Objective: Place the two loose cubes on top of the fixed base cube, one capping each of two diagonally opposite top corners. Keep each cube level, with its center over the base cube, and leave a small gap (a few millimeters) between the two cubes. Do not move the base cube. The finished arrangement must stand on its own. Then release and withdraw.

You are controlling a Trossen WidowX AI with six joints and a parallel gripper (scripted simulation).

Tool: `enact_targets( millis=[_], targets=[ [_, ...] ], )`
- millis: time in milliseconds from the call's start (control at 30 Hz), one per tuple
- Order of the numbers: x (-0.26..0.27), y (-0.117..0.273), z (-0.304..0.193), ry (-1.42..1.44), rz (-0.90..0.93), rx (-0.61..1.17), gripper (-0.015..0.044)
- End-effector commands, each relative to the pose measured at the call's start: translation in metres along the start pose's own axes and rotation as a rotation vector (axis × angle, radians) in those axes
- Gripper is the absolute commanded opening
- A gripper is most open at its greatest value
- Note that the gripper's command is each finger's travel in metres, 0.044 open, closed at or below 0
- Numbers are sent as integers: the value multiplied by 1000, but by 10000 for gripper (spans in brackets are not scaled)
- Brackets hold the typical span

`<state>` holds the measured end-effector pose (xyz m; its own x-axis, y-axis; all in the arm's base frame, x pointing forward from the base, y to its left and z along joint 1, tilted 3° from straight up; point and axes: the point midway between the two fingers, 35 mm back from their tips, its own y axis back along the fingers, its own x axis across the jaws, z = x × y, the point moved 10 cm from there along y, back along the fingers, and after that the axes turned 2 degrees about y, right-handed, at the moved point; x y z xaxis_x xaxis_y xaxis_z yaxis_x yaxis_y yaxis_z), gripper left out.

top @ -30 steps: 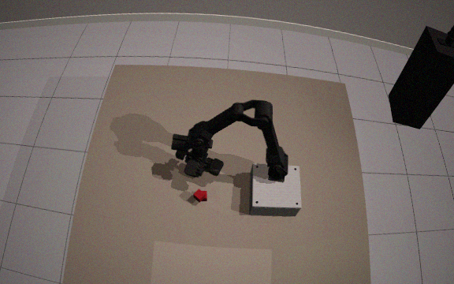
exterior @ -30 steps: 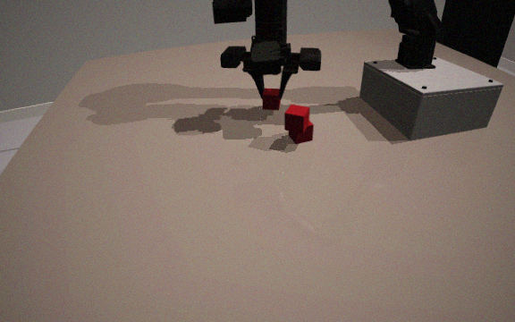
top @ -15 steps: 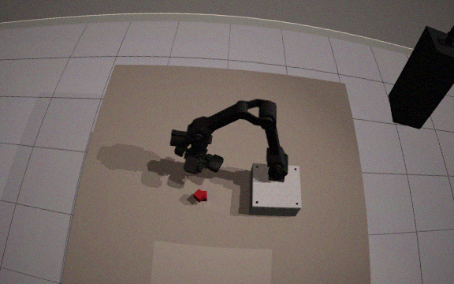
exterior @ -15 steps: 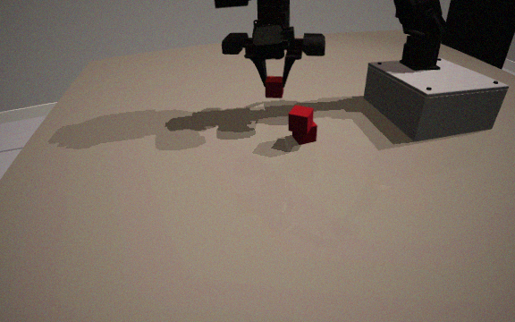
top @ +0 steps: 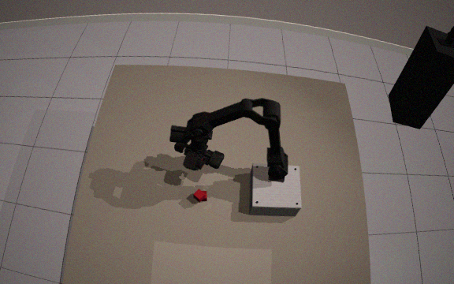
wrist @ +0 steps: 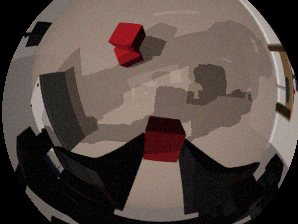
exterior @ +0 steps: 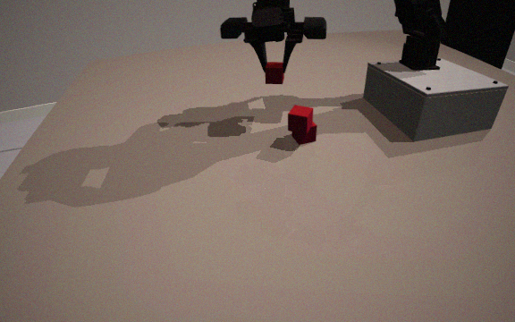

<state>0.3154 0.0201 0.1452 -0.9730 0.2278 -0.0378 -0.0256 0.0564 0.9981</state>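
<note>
A: What does the black parallel-jaw hand [exterior: 274, 67] hold?

B: It is closed on a small red loose cube [exterior: 274, 72]. The two dark fingers press the cube from both sides, and it hangs in the air, well above the beige matte worktop [exterior: 240, 233]. In the wrist view the same cube [wrist: 164, 140] sits between the fingers, near the bottom centre.

A: Where are the other cubes?

B: The red fixed base cube [exterior: 308, 132] stands on the worktop, below the hand and a little toward the camera. A second red loose cube [exterior: 299, 117] sits on top of it, shifted over one corner. From the top view the pair shows as one red shape [top: 200, 195].

A: What else stands around?

B: The grey box-shaped pedestal with a white top [exterior: 436, 100] carries the arm's foot, to the right of the stack and apart from it. A tall black block [top: 428, 76] stands off the worktop, on the white tiled floor [top: 34, 99]. Between the held cube and the stack I see only air and the arm's shadow.
</note>
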Motion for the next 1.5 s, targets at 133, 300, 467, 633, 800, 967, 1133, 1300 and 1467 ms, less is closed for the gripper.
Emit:
enact_targets(
  millis=[133,300,467,633,800,967,1133,1300,1467],
  targets=[
    [1,19,0,-8,-7,-4,105],
    [3,29,0,-9,-5,-4,105],
    [4,36,-1,-10,-3,-4,105],
    [10,35,9,-43,-2,-5,105],
    [19,33,23,-91,-1,-7,105],
    [28,31,36,-138,0,-8,105],
    [38,30,48,-186,1,-9,105],
    [48,28,59,-234,2,-10,105],
    [59,26,70,-281,3,-10,105]
  ],
)
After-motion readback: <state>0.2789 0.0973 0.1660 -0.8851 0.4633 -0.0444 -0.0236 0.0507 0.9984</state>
